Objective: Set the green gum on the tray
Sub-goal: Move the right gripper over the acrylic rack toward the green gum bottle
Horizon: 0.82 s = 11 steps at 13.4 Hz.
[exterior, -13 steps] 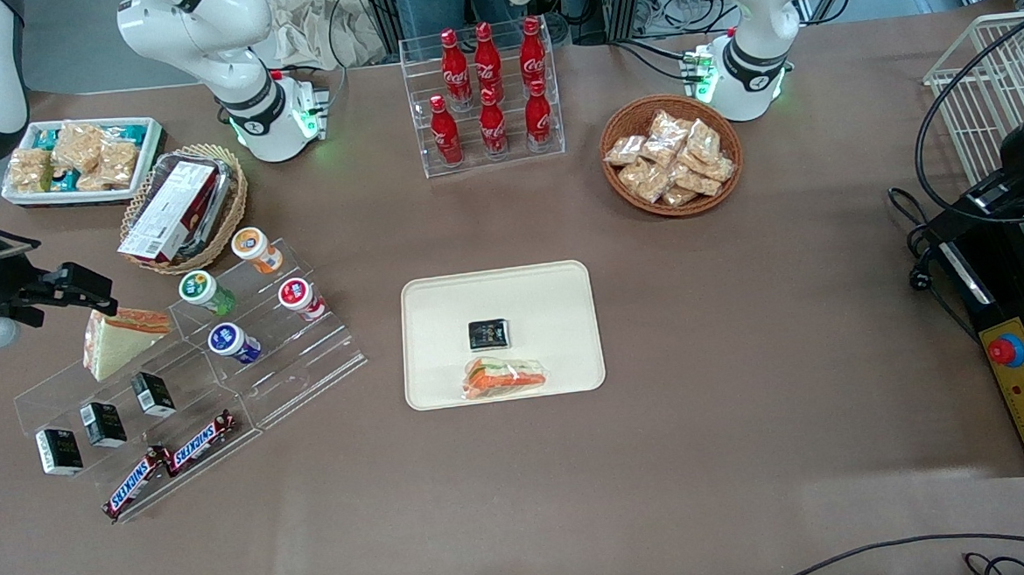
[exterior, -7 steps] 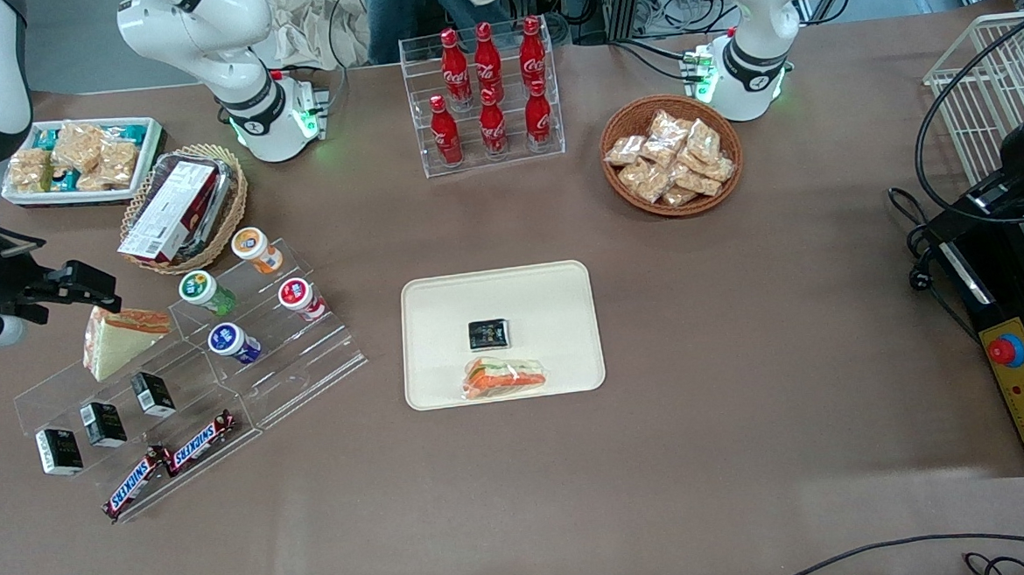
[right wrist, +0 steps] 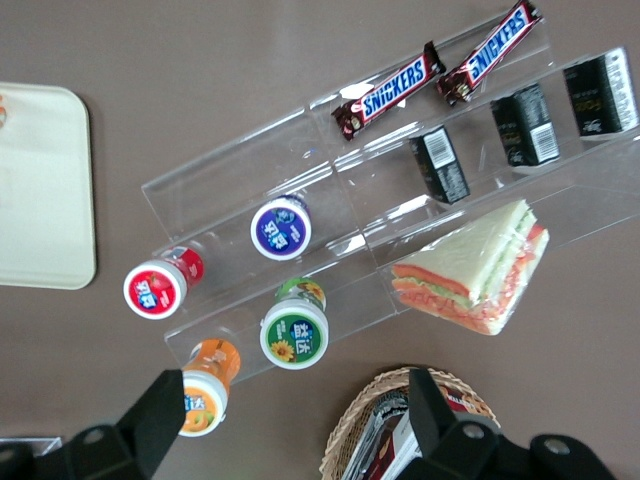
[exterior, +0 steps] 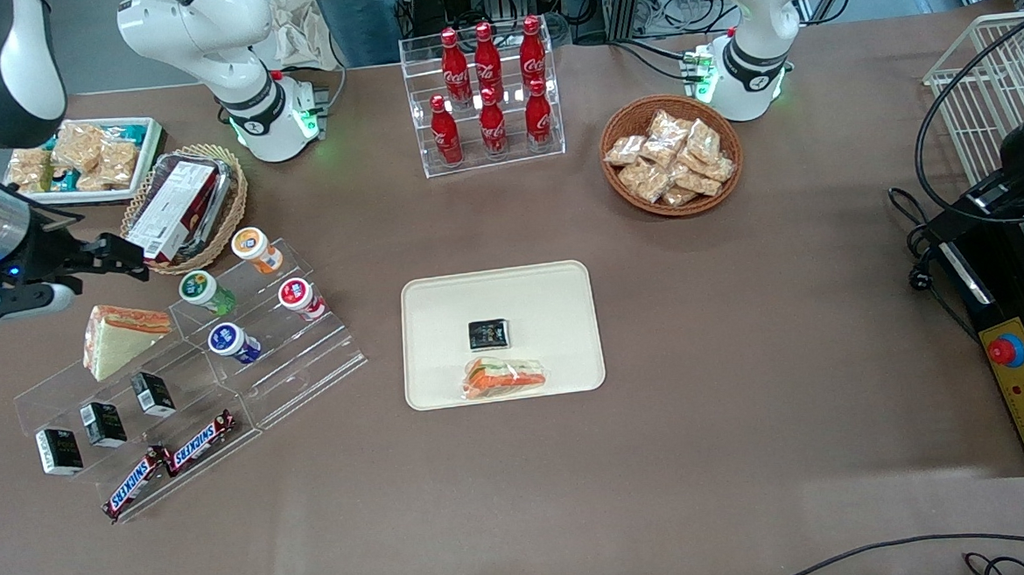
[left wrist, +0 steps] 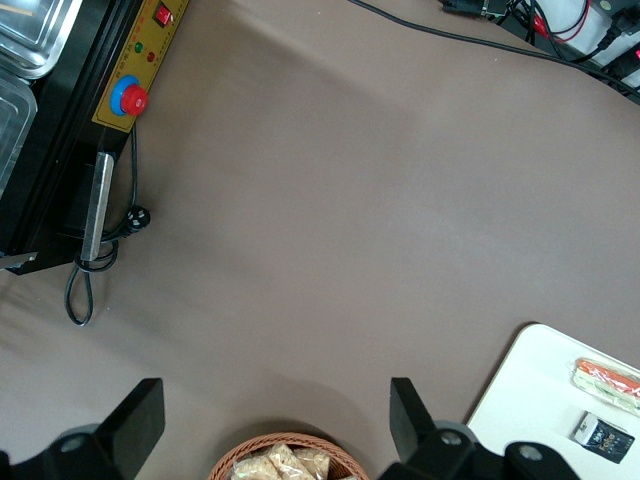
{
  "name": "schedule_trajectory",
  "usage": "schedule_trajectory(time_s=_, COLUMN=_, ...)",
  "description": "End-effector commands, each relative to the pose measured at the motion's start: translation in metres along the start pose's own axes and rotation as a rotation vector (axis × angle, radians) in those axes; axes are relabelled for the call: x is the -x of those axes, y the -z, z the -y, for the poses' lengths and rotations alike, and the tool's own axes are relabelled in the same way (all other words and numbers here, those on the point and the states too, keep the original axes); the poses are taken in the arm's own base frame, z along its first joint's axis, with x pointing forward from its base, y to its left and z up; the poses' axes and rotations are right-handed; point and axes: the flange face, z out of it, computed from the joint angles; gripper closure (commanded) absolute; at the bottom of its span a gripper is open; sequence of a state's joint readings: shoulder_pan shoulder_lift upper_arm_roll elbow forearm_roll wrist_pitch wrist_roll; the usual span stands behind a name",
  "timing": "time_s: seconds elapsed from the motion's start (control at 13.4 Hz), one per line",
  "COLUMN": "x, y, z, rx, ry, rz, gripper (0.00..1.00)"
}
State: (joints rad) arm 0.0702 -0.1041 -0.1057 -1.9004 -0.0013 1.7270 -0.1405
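**Gripper advanced toward the stepped display**

Since the earlier frame the gripper [exterior: 129, 258] has moved closer to the green gum [exterior: 205, 291], hovering above it, fingers [right wrist: 166, 410] spread, apparently empty. Gum rests on the clear rack [exterior: 306, 368]; tray [exterior: 442, 300] lies well apart.
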Motion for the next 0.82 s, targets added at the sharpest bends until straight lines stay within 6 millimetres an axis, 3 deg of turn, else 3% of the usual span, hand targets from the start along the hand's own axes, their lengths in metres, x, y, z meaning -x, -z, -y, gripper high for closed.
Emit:
schedule_trajectory(time_s=0.0, x=0.025, y=-0.027, z=0.005, rx=-0.013, ry=0.024, rz=-0.013, gripper=0.01)
schedule_trajectory(time_s=0.75, x=0.037, y=-0.111, z=0.013, rx=0.030, ry=0.061, rz=0.004, gripper=0.01)
